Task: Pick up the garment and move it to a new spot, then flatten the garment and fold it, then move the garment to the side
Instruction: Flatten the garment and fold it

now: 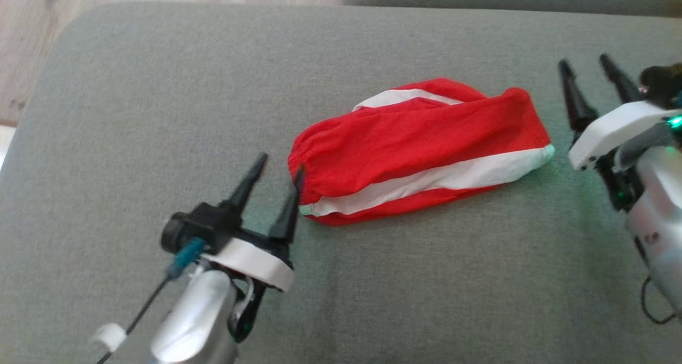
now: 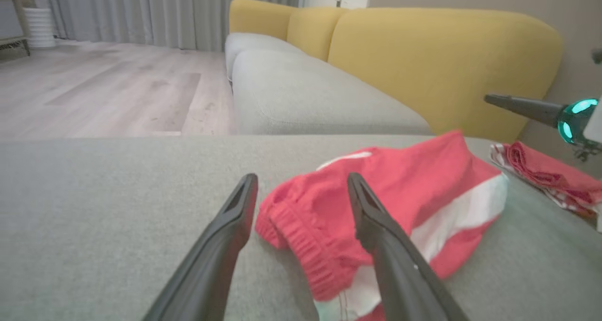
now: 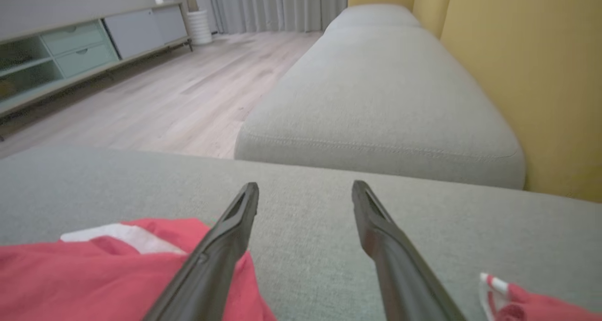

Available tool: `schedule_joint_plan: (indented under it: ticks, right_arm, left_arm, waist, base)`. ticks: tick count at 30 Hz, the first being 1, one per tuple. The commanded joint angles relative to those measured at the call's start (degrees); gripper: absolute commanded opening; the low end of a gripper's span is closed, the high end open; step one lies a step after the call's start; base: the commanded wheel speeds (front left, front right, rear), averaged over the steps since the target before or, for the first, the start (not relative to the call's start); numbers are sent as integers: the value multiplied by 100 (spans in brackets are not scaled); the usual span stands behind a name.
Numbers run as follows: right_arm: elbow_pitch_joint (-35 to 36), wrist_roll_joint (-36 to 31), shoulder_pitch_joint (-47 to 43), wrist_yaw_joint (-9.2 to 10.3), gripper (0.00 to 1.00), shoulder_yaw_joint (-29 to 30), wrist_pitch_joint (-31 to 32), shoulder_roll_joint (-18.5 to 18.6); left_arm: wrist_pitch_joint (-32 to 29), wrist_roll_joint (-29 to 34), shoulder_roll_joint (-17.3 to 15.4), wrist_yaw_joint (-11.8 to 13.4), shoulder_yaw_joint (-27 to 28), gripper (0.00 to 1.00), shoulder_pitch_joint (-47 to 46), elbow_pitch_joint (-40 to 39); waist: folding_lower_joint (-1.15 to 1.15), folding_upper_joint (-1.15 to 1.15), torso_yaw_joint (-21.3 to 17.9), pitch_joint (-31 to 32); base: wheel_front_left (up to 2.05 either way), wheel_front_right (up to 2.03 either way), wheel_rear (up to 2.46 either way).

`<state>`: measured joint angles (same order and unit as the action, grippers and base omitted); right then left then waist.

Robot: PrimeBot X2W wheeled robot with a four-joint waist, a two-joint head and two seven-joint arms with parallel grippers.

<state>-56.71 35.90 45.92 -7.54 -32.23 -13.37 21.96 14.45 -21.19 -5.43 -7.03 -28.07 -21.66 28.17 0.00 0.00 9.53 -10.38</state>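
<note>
Red-and-white garment (image 1: 415, 140) lies as a folded bundle mid-cushion, its long axis running 8 to 2 o'clock in the head view. Left jaws sit at its 8 o'clock end, spread wide and holding nothing. One finger tip is just beside the elastic waistband (touching or not, cannot tell). Right jaws stand off the 3 o'clock end, likewise spread and empty, apart from the cloth.

Risks, as judged, with the move to the side apparently the step left:
- A pinch that catches only the top layer would peel the fold open. This is likeliest at the bunched waistband end.
- An uneven lift between the two ends would let the middle sag and unroll.
- Dragging rather than lifting: the woven grey cushion (image 1: 160, 87) would grip the fabric.
- A second red-and-white cloth (image 2: 545, 170) lies near, at 3 o'clock, and could get swept in.

Surface: soft sofa seat, no hard bench. Room: yellow backrest (image 2: 423, 53), pale wood floor (image 2: 94, 90), grey curtains (image 2: 164, 11), low sideboard (image 3: 70, 48).
</note>
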Motion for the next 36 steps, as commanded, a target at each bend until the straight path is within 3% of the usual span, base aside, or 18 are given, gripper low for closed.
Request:
schedule_joint_plan:
  ticks: [1,7,12,18,25,36]
  right_arm:
    - [250,3,-25,5,100,113,-125,156]
    - [1534,-551,-767,5,100,1139,-161,91]
    - [2714,-1330,-2087,5,100,2103,-162,-509]
    - [3664,-2057,-3416,5,100,2790,-162,-1286]
    - [3916,-2370,-3988,5,100,2886,-163,-1639]
    - [3943,-2395,-3915,5,100,2907,-163,-1661]
  left_arm:
    - [55,16,-56,51,382,100,53,-307]
    - [55,21,14,120,1226,100,520,-916]
    - [55,177,93,81,1556,100,927,-1215]
    - [55,295,194,26,1692,100,1326,-1382]
    - [55,318,242,-14,1716,100,1627,-1331]
    - [55,249,254,-39,1520,100,1520,-1050]
  waist:
    - [0,0,-97,88]
    - [0,0,-406,338]
    - [0,0,-600,583]
    - [0,0,-742,808]
    - [0,0,-823,922]
    - [0,0,-820,770]
  base:
    - [0,0,0]
    - [0,0,0]
    - [0,0,0]
    - [0,0,0]
    - [0,0,0]
    - [0,0,0]
